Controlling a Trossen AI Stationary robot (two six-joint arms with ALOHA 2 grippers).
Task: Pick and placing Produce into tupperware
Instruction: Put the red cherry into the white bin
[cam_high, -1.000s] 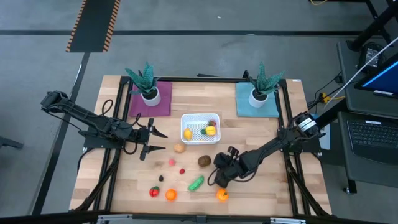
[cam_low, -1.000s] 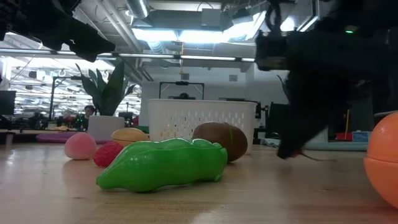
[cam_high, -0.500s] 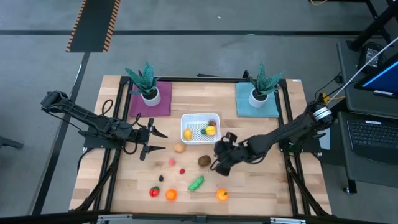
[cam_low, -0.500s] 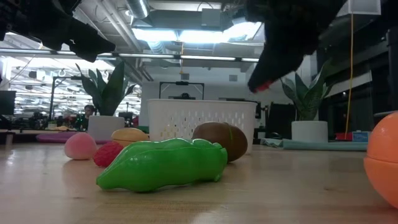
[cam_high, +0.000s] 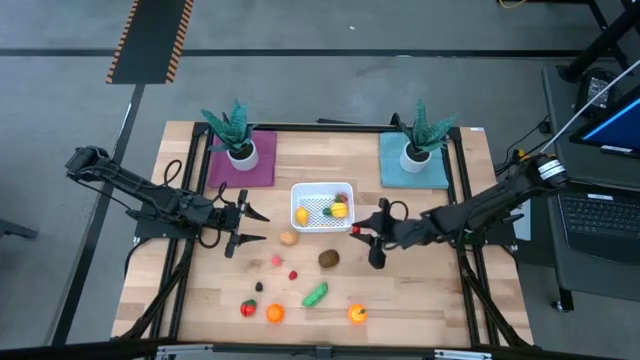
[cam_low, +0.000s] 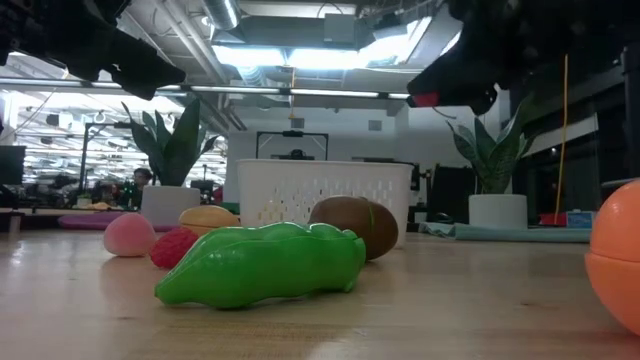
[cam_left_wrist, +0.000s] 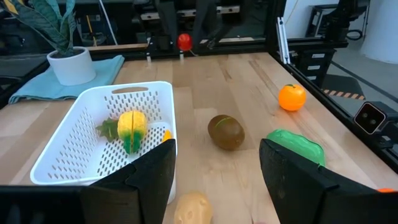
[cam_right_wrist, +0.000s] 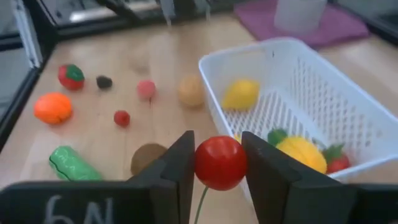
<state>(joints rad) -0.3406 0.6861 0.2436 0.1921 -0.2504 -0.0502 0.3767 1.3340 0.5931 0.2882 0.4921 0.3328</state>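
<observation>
Your right gripper (cam_right_wrist: 219, 163) hangs above the table just beside the tupperware's (cam_high: 298, 192) right edge, its fingers clamped on a small, glossy red round piece with a thin stem (cam_right_wrist: 219, 163).

Your left gripper (cam_high: 243, 226) waits over the table to the left of the tupperware, fingers apart and holding nothing.

Tupperware: white, squarish, rounded corners, walls and floor pierced with small holes. It sits near the table's middle, between the two potted plants (cam_high: 232, 130) and slightly nearer you.

- Inside it: a yellow lemon-like piece (cam_high: 302, 215), a yellow ribbed piece with green leaves (cam_high: 339, 210), and a small red piece (cam_right_wrist: 337, 163) beside that.

Produce lying on the wooden table (cam_high: 420, 290):

- Tan potato-like piece (cam_high: 289, 238), just off the tupperware's near-left corner.
- Brown kiwi-like piece (cam_high: 328, 258), near the tupperware's near-right corner.
- Pink ball (cam_high: 277, 261) and small red berry (cam_high: 293, 274), close together.
- Small dark piece (cam_high: 259, 287).
- Elongated green pod (cam_high: 316, 294), lying flat.
- Red piece with a green top (cam_high: 248, 308), with an orange fruit (cam_high: 274, 313) just beside it.
- Second orange fruit (cam_high: 356, 313), apart to the right.
</observation>
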